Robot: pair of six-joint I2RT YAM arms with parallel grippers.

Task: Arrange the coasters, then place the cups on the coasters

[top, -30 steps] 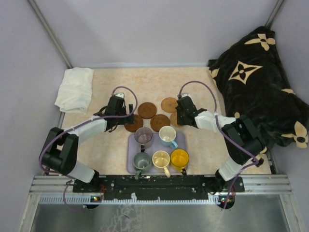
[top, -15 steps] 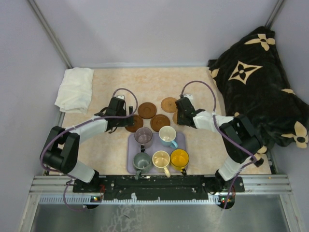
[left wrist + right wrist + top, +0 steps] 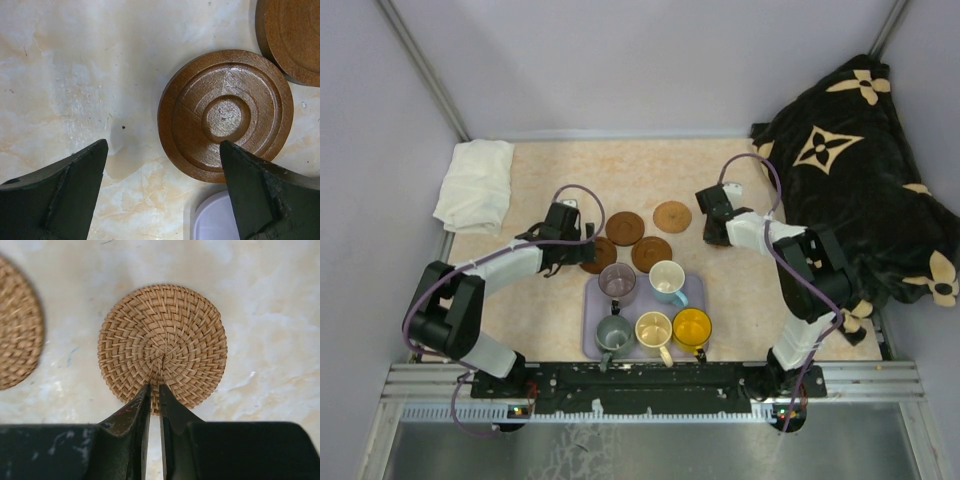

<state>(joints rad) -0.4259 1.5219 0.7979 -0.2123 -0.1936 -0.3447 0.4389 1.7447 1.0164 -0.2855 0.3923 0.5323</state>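
Three coasters show fully in the top view: two dark ones (image 3: 625, 227) (image 3: 651, 253) and a tan woven one (image 3: 672, 216). A third dark coaster (image 3: 225, 112) lies under my left gripper (image 3: 162, 145), which hangs open above it, its right finger over the disc's rim. My right gripper (image 3: 155, 386) is shut on the near edge of another woven coaster (image 3: 162, 340), which is hidden under the gripper (image 3: 713, 228) in the top view. Several cups stand on the lavender tray (image 3: 696, 292): purple-grey (image 3: 617, 281), light blue (image 3: 667, 278), grey-green (image 3: 614, 331), cream (image 3: 653, 328) and orange-yellow (image 3: 692, 326).
A folded white cloth (image 3: 475, 183) lies at the back left. A black blanket with tan flowers (image 3: 850, 160) fills the right side. The tray's corner (image 3: 215, 220) shows just below the left fingers. Grey walls close in the table.
My right gripper has moved right and away from the tray, taking the woven coaster with it. The left arm has barely moved.
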